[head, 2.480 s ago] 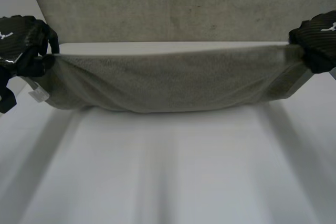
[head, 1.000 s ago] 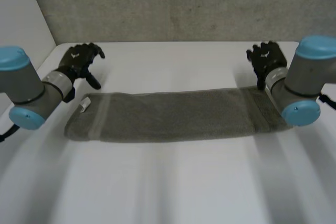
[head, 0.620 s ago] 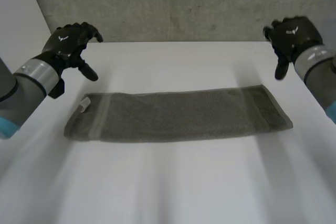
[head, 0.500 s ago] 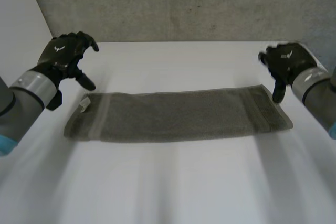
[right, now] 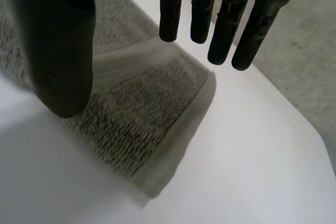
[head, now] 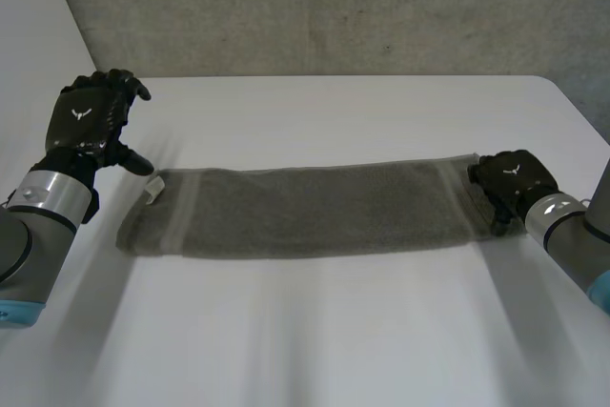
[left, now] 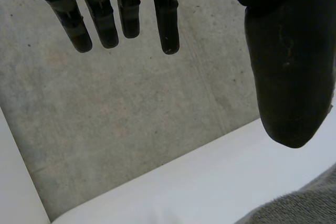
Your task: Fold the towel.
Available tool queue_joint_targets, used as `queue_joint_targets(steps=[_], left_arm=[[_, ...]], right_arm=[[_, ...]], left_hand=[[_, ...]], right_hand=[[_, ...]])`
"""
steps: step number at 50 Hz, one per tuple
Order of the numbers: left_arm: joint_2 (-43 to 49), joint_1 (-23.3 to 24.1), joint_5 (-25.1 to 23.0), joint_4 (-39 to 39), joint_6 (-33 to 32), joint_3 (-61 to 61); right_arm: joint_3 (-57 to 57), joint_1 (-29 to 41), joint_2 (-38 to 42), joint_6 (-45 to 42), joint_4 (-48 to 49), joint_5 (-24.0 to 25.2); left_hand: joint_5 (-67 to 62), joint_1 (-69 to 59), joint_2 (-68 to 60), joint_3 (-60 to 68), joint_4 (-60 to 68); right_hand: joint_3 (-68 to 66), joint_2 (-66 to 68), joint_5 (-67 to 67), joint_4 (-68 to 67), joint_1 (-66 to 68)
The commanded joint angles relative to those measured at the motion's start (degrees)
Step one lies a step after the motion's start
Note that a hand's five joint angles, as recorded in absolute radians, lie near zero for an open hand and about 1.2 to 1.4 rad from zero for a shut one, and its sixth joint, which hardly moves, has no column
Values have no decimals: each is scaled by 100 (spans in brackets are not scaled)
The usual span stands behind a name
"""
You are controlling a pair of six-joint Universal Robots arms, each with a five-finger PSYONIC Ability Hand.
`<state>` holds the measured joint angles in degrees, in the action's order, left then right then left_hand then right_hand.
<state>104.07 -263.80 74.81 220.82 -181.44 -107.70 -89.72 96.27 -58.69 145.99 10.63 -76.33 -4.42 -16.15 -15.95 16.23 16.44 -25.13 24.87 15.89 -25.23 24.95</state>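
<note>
lying flat, a grey towel (head: 315, 209) strip spans the white table (head: 324, 331) above a concrete floor (head: 334, 7).
left hand (head: 91, 121) beside its left end, right hand (head: 510, 183) over its right end; both spread, holding nothing.

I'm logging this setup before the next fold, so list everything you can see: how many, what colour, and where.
towel: one, grey-green, lying as a long folded strip across the middle of the table.
tag: one, white, on the towel's end nearest the left hand.
table: one, white, under the towel.
floor: one, grey concrete, beyond the table's far edge.
left arm and right arm: two, grey, one at each side of the table.
left hand: one, black, fingers straight, above the table just beyond the tagged end.
right hand: one, black, fingers straight, over the towel's other end.
</note>
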Motion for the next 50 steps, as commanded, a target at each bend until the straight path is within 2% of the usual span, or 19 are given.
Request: queue_joint_targets(steps=[1,11,13,14,16,18,41,50], left_arm=[[17,-4,-2,190,-5,-58],[70,4,7,278,4,-93],[79,4,7,295,4,-93],[79,4,7,295,4,-93],[79,4,7,295,4,-93],[79,4,7,304,4,-93],[79,-4,227,304,12,-102],[79,-13,218,313,12,-93]], right_arm=[[60,6,367,-475,18,-48],[147,-91,613,-791,1,-57],[182,-100,622,-791,1,-48],[183,-100,622,-791,1,-48],[226,-170,605,-756,-8,-66],[226,-214,561,-730,1,-75],[253,-680,192,-712,1,-75],[437,-1171,227,-791,-8,-22]], left_hand=[[67,241,220,-249,-269],[67,241,220,-249,-269],[67,241,220,-249,-269],[67,241,220,-249,-269],[67,241,220,-249,-269],[67,241,220,-249,-269],[134,308,287,-316,-336],[134,308,287,-316,-336]], right_hand=[[-211,237,135,-201,229],[-800,826,723,-790,818],[-2237,2264,2161,-2227,2256],[-2246,2273,2170,-2236,2265],[-5023,5050,4947,-5013,5041],[-5482,5509,5406,-5472,5501],[-5487,5513,5411,-5477,5505],[-5487,5513,5411,-5477,5505]])
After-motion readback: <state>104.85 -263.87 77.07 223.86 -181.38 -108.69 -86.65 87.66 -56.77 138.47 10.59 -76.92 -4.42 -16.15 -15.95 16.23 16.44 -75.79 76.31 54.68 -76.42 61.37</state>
